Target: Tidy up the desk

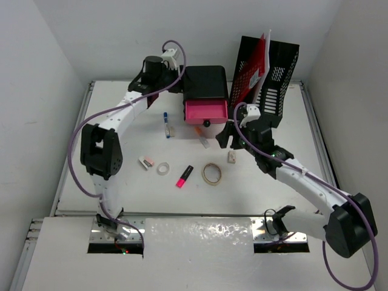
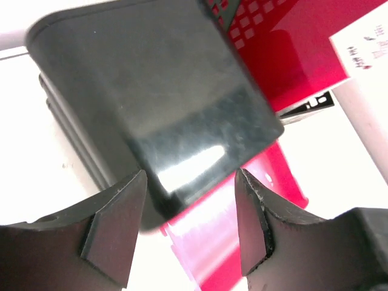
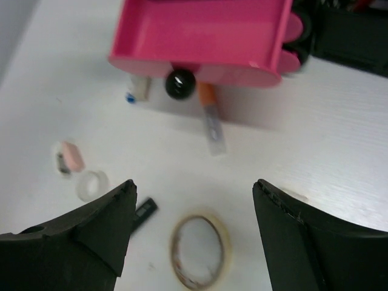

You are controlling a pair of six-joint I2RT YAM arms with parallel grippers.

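The white desk (image 1: 121,182) holds scattered stationery. A black drawer box (image 1: 205,82) at the back has its pink drawer (image 1: 205,112) pulled open. My left gripper (image 1: 179,86) is open at the box's left side; in the left wrist view it (image 2: 191,200) straddles the box's corner (image 2: 151,91) above the drawer (image 2: 242,200). My right gripper (image 1: 227,137) is open and empty, hovering right of an orange marker (image 1: 201,136). In the right wrist view it (image 3: 194,194) hangs above a tan tape ring (image 3: 200,250), facing the drawer (image 3: 200,30).
A blue pen (image 1: 166,124), pink eraser (image 1: 146,162), white tape roll (image 1: 163,168), pink highlighter (image 1: 184,176), tape ring (image 1: 211,174) and a small white item (image 1: 231,157) lie on the desk. A black mesh file holder (image 1: 276,66) with a red folder (image 1: 250,66) stands back right.
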